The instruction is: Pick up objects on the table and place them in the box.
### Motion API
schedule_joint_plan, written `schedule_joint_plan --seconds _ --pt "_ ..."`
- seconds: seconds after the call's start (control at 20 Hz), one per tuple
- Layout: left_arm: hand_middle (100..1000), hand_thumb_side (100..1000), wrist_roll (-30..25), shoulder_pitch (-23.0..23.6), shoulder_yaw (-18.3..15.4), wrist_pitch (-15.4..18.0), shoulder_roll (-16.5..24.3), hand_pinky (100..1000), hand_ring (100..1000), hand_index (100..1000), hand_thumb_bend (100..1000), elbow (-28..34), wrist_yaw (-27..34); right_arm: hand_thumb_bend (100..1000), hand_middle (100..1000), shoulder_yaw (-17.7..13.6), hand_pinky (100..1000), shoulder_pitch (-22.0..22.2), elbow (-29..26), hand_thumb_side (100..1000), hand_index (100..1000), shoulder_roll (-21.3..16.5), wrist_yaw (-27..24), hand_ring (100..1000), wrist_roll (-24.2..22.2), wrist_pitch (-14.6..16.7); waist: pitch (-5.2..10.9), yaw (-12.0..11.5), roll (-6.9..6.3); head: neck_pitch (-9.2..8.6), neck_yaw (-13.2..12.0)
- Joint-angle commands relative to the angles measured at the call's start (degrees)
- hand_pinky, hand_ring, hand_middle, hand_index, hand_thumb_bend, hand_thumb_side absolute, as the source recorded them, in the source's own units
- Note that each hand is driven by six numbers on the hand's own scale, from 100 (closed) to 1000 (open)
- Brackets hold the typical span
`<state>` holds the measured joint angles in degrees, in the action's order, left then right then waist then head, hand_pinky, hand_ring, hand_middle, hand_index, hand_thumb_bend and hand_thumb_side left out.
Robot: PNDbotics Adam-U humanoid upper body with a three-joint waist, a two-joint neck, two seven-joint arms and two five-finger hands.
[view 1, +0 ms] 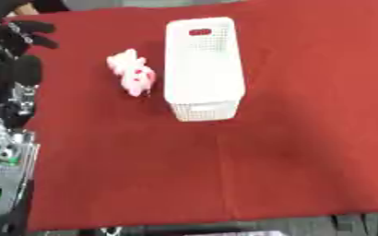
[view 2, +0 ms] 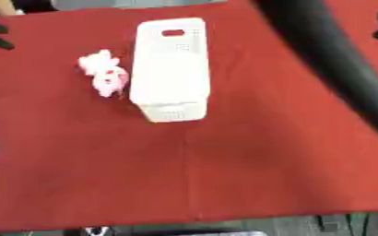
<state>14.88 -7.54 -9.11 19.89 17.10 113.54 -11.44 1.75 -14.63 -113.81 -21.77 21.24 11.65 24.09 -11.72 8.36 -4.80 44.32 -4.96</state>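
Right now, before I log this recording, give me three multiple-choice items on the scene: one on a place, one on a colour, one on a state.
1. Where does the pink and white soft toy lie relative to the white basket?
A. inside it
B. on the cloth at its left
C. on the cloth at its right

2. What colour is the cloth on the table?
A. red
B. blue
C. green

3. What is the state of the toy?
A. held in a hand
B. lying free on the cloth
C. hanging over the basket's rim

Answers: 1 B, the toy lies left of the basket, outside its wall. 2 A, red cloth spreads under everything. 3 B, the left hand is off near the upper left corner, away from the toy.
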Motion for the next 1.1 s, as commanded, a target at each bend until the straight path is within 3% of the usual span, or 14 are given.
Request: schedule_joint_plan --seconds 0.05,0.55,0.65,0.7,0.75,0.8,0.85,0.9,1.1 --pt "792 837 -0.1 -0.2 -0.3 0.1 1.1 485 629 897 538 1.1 0.3 111 805 -0.1 629 -0.3 -0.8 786 742 -0.7 0.2 737 0.1 -0.1 0.93 0.0 0.29 -0.20 0.6" --pt "793 837 -0.4 -0.4 0.0 -0.1 2.1 487 632 897 539 1.1 0.3 108 805 0.0 629 -0.3 -0.8 785 742 -0.8 0.2 737 0.1 -0.1 0.86 0.1 0.27 -0.20 0.7" --pt "793 814 -1.2 -0.9 0.6 -0.8 4.8 487 637 895 563 1.1 0.0 107 805 0.1 629 -0.4 -0.8 785 742 -0.9 0.2 737 0.0 -0.1 0.92 0.1 0.24 -0.20 0.5" --pt "794 746 -2.0 -1.2 1.2 -1.6 7.2 492 645 894 626 1.1 -0.5 107 805 0.2 629 -0.4 -0.8 785 742 -1.0 0.2 737 0.0 -0.1 0.99 0.2 0.14 -0.20 0.2" --pt "793 763 -3.2 -1.7 1.8 -2.7 9.7 490 642 894 610 1.1 -1.3 107 805 0.3 629 -0.4 -0.8 786 742 -1.0 0.1 737 -0.1 -0.1 1.06 0.3 0.07 -0.20 -0.1" --pt "794 700 -4.6 -2.1 2.6 -3.8 12.4 499 652 893 682 1.0 -2.4 106 805 0.4 629 -0.5 -0.8 785 742 -1.1 0.1 737 -0.2 0.0 1.14 0.4 -0.07 -0.20 -0.5" --pt "794 708 -6.3 -2.5 3.4 -4.8 14.8 498 651 894 671 0.9 -3.5 106 805 0.4 629 -0.5 -0.8 785 742 -1.1 0.0 737 -0.3 0.0 1.19 0.5 -0.15 -0.20 -0.7" --pt "768 670 -7.9 -3.1 4.2 -5.8 17.0 497 649 871 733 0.5 -4.3 106 805 0.5 629 -0.5 -0.8 785 741 -1.1 0.0 738 -0.4 0.0 1.23 0.6 -0.26 -0.20 -0.9" --pt "767 652 -12.2 -5.7 6.9 -8.5 23.8 483 646 860 811 -2.4 -6.3 107 805 0.8 629 -0.5 -0.8 784 741 -1.3 -0.2 737 -0.7 0.0 1.32 1.2 -0.43 -0.20 -1.3"
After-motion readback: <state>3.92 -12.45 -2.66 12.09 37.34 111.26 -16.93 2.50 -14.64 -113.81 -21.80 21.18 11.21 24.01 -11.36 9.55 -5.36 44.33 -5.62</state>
